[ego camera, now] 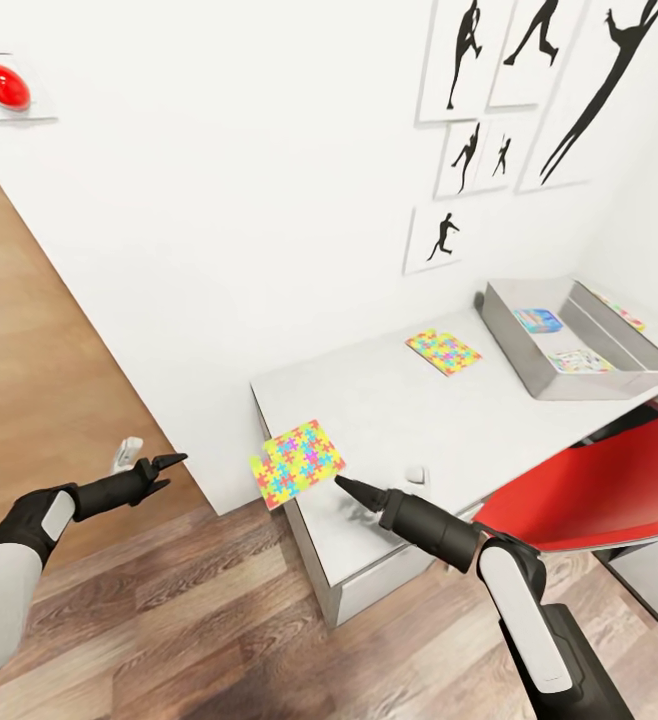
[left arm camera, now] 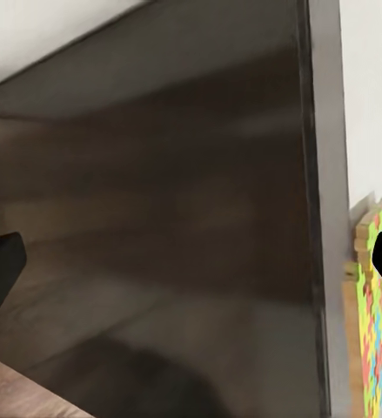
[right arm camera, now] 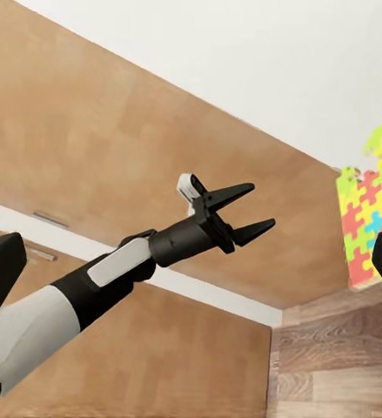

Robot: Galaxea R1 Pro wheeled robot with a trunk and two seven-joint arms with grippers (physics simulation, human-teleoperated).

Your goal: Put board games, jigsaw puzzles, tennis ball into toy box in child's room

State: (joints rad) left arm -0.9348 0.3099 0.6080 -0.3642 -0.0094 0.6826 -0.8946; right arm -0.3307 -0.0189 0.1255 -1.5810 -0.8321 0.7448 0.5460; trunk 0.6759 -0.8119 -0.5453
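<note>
One jigsaw puzzle (ego camera: 297, 462) lies on the near left corner of the table (ego camera: 389, 410) and overhangs its edge; its edge also shows in the left wrist view (left arm camera: 378, 322). The other jigsaw puzzle (ego camera: 443, 351) lies flat farther back. The grey toy box (ego camera: 599, 385) stands at the table's far right and holds a blue board game (ego camera: 537, 320) and a white-green one (ego camera: 579, 361); a third colourful piece (ego camera: 624, 312) lies behind it. My right gripper (ego camera: 347, 484) is open, its tip just beside the near puzzle. My left gripper (ego camera: 174, 462) hangs open left of the table. Tennis ball and bed are out of view.
A red chair (ego camera: 599, 490) stands close to my right arm at the table's front. A small white camera sits on the right gripper. The table's dark side panel (left arm camera: 173, 226) faces the left gripper. A wooden door (ego camera: 29, 380) is on the left.
</note>
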